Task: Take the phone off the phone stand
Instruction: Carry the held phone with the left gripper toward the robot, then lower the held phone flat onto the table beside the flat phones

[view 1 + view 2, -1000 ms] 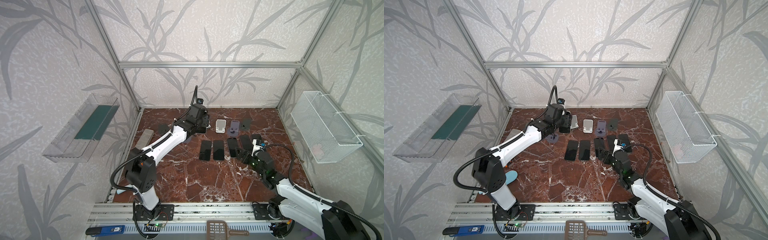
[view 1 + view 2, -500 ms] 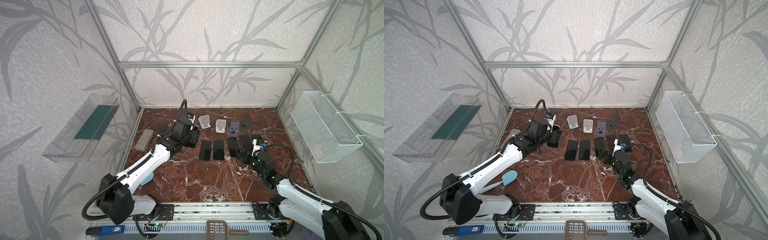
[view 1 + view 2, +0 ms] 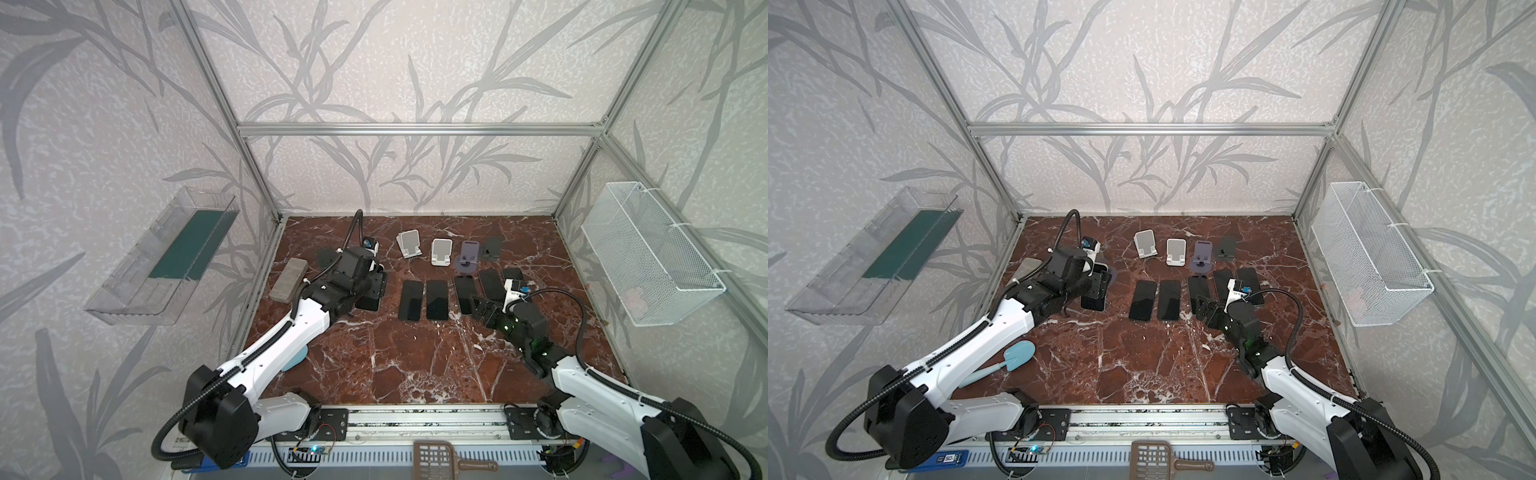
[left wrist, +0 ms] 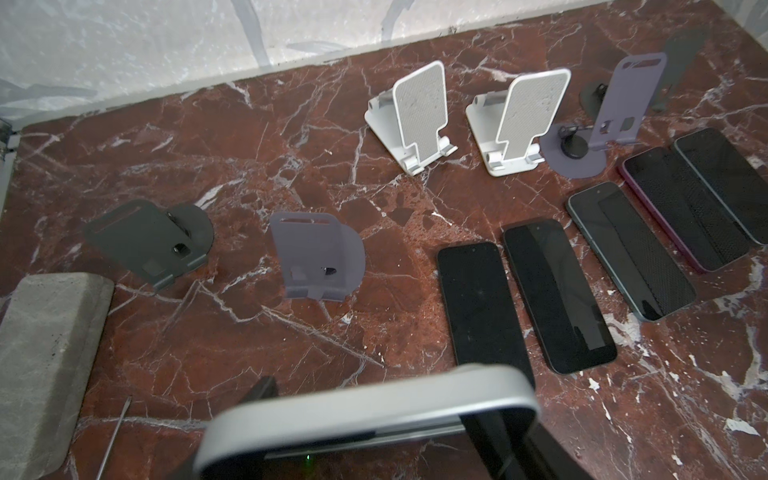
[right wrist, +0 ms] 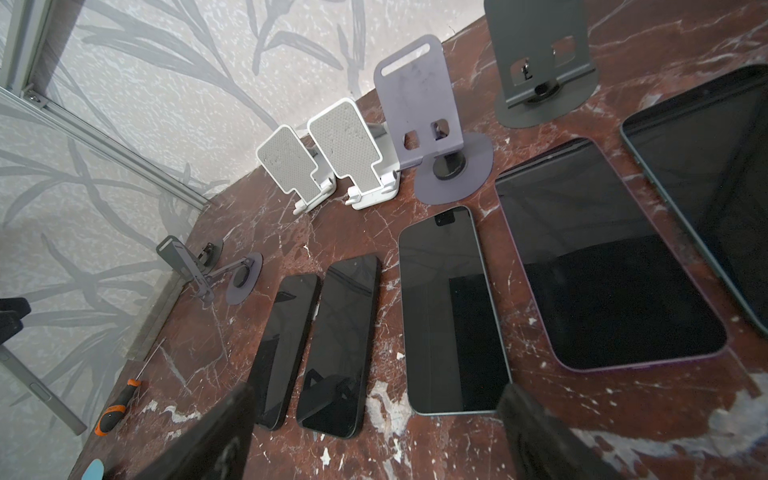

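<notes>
My left gripper is shut on a phone with a silver edge and dark glass. It holds the phone low over the marble, just left of the row of flat phones. The purple phone stand behind it stands empty, and a dark stand next to that one is empty too. My right gripper is open. It hovers at the near ends of the flat phones with nothing between its fingers.
Several phones lie side by side mid-table. Two white stands, a purple stand and a dark stand line the back. A grey block lies at the left, a blue spatula under the left arm, and a screwdriver nearby.
My left arm has drawn back from the rear stands toward the front left and come down, carrying the phone. The right arm has not moved.
</notes>
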Robot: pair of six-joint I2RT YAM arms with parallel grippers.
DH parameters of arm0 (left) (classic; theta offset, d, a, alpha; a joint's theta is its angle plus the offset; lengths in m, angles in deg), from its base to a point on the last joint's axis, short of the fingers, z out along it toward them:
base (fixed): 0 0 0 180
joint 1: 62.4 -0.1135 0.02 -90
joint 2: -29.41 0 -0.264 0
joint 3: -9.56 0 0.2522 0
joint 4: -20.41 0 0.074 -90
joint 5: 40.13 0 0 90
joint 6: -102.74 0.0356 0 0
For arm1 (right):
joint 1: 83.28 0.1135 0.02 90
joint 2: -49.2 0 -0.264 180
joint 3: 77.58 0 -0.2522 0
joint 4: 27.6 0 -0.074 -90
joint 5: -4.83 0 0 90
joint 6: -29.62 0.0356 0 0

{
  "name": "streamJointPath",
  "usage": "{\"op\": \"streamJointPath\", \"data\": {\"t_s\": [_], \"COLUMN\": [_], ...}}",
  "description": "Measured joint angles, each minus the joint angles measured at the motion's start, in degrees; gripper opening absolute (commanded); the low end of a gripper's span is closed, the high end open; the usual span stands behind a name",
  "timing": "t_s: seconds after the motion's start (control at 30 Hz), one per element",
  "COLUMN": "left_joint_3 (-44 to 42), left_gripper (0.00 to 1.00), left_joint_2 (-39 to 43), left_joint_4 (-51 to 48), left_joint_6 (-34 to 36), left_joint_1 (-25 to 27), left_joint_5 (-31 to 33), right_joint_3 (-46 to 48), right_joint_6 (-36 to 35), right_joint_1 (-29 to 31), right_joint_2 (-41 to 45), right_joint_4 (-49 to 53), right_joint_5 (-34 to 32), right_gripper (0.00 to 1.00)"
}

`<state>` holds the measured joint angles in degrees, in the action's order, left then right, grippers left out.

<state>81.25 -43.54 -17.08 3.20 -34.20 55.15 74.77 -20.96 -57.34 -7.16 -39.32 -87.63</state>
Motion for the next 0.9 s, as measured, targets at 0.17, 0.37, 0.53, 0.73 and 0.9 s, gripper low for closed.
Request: {"op": "streamJointPath", "data": {"t_s": [0.17, 0.37, 0.53, 0.73, 0.9], "left_joint_3": [2.38, 4.94, 8.46, 14.8, 18.16], "left_gripper": [0.45, 0.44, 0.42, 0.37, 0.35], "left_joint_2": [-5.27, -10.4, -16.57, -24.72, -30.51], "left_joint_4": [-2.86, -5.18, -7.52, -12.57, -15.76], "left_joint_6": [-0.11, -0.13, -0.37, -0.59, -0.61], "left_joint_1": [-1.22, -1.33, -1.49, -1.53, -1.53], "left_joint_5": [-2.27, -4.83, -6.43, -8.26, -8.94], "right_joint_3": [0.0, 0.0, 0.0, 0.0, 0.0], "right_joint_6": [-0.02, -0.02, -0.26, -0.55, -0.83], "right_joint_1": [0.0, 0.0, 0.0, 0.0, 0.0], "right_joint_2": [-0.09, -0.46, -0.46, 0.39, 0.5], "right_joint_4": [0.0, -0.02, 0.04, 0.15, 0.2], "right_joint_5": [-0.02, -0.02, -0.07, -0.46, -0.55], "right_gripper": [0.92, 0.92, 0.92, 0.92, 0.92]}}
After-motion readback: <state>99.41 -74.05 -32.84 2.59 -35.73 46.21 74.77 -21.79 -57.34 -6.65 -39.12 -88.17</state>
